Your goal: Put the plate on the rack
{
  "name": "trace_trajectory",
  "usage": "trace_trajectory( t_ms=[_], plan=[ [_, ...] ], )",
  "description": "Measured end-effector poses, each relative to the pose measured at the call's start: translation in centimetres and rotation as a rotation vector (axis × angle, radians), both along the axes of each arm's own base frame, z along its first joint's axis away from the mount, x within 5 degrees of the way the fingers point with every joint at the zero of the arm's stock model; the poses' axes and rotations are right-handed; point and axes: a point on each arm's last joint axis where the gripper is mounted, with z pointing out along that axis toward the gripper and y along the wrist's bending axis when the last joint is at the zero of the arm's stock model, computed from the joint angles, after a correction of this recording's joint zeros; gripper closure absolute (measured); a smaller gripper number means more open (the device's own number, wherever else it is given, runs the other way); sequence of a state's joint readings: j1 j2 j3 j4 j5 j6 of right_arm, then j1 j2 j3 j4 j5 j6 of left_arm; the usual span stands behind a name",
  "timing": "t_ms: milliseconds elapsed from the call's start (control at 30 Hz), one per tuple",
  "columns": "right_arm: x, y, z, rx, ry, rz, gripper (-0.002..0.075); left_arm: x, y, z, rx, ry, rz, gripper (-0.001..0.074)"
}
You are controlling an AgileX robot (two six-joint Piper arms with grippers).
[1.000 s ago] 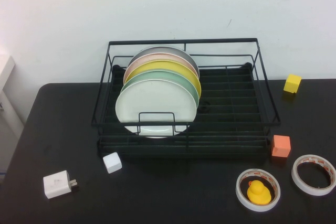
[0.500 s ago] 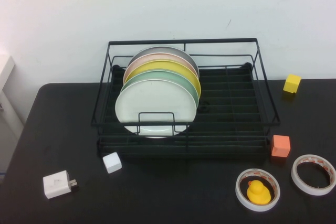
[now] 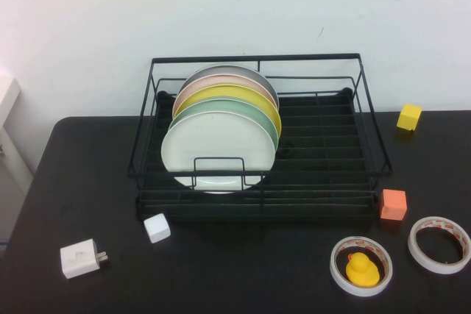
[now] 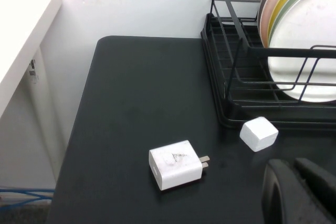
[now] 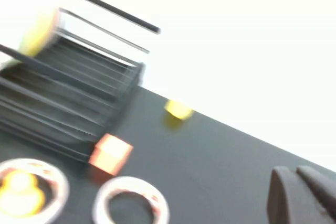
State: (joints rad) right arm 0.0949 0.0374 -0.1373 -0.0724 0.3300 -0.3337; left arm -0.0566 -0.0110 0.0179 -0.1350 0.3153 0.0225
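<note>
We list one black wire rack at the back of the dark table, holding five upright plates in its left half: the white plate at the front, then a mint green plate, a yellow plate, a pink plate and a grey plate behind, each leaning on the next. The white plate stands in the slots just behind the rack's front handle loop, so we judge the placing as good as done. On the table in front: a white cube near the rack's left corner, a white charger further left, an orange cube by the right corner, a yellow cube beyond the right rail, a tape ring, and a second tape ring with a yellow duck inside it. Neither arm appears in the high view. The left gripper hangs high over the near left table, jaws together. The right gripper hangs over the near right table, jaws together. Hazards we note: a low sweep by the left gripper could knock the white cube or charger; any nudge to the rack could tip the leaning plates; a low pass by the right gripper could scatter the tape rings.
</note>
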Motion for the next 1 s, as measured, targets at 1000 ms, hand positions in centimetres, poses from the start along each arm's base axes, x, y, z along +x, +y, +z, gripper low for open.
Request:
trace_trajectory(
  t_ms=[1000],
  plan=[
    [0.0,-1.0,-5.1,0.198,0.121,-0.255,0.0728,0.0,0.0,0.0,-0.002,0.001,0.0,0.0736]
  ],
)
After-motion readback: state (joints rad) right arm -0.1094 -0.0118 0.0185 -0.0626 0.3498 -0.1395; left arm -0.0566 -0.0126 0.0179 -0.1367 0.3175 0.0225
